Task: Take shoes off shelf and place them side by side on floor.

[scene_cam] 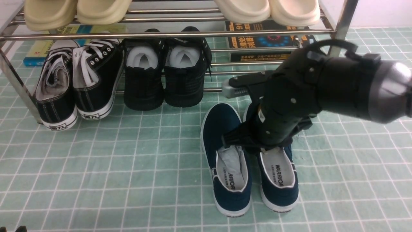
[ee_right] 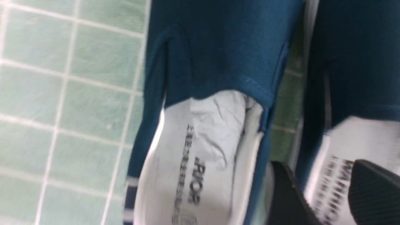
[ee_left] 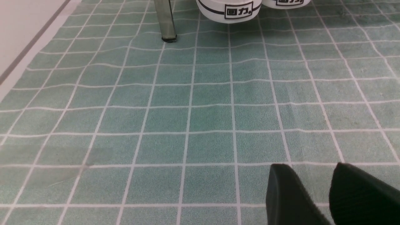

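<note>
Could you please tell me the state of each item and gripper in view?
Navy blue canvas slip-on shoes: side by side on pale green gridded floor.
Black lace-up sneakers: at chrome-tube shelf, heels above floor.
Plain black shoes: stuffed with white paper.
Left gripper: open, empty.
Right gripper: at right shoe collar; grip unclear.
</note>
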`<action>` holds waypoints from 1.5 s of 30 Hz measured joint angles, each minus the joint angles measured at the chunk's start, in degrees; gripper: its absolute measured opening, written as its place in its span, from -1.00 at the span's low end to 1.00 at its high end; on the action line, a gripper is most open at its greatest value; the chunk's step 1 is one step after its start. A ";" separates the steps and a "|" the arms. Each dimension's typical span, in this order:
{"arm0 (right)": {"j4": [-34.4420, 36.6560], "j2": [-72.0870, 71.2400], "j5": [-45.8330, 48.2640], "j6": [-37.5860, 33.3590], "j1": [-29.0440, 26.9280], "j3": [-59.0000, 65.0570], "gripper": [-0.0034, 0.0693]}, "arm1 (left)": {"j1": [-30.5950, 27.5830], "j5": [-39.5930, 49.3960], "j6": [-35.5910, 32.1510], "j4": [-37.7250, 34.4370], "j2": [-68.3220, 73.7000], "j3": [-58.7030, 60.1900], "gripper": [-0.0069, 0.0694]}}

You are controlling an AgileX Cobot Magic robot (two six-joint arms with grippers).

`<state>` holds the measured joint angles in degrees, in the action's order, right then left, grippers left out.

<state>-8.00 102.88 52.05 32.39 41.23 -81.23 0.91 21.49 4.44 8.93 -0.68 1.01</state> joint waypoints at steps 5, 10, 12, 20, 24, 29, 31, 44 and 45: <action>0.55 -5.05 12.22 -11.63 0.00 -5.44 -0.10 | 0.00 0.00 0.00 0.00 0.00 0.00 -0.18; -0.34 -12.72 18.15 -22.01 0.00 -7.33 -0.39 | 0.00 0.00 0.00 0.00 0.00 0.00 -0.18; -0.57 -16.70 18.44 -24.61 0.00 -6.81 -0.52 | 0.00 0.00 0.00 0.00 0.00 0.00 -0.18; 1.54 -34.19 19.37 -25.45 0.00 0.76 -0.89 | 0.00 0.00 0.00 0.00 0.00 0.00 -0.18; 6.19 -46.98 19.40 -24.95 0.00 13.26 -0.95 | 0.00 0.00 0.00 0.00 0.00 0.00 -0.18; 9.83 -57.93 2.67 -24.59 0.00 32.48 -0.95 | 0.00 0.00 0.00 0.00 0.00 0.00 -0.18; 9.97 -59.75 -3.80 -24.54 0.00 37.32 -0.95 | 0.00 0.00 0.00 0.00 0.00 0.00 -0.18; 10.19 -63.38 -40.63 -24.54 0.00 59.10 -0.93 | 0.00 0.00 0.00 0.00 0.00 0.00 -0.18; 10.19 -63.38 -40.71 -24.54 0.00 59.48 -0.93 | 0.00 0.00 0.00 0.00 0.00 0.00 -0.18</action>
<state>2.19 39.50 11.34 7.84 41.23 -21.75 0.91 21.49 4.44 8.93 -0.68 1.01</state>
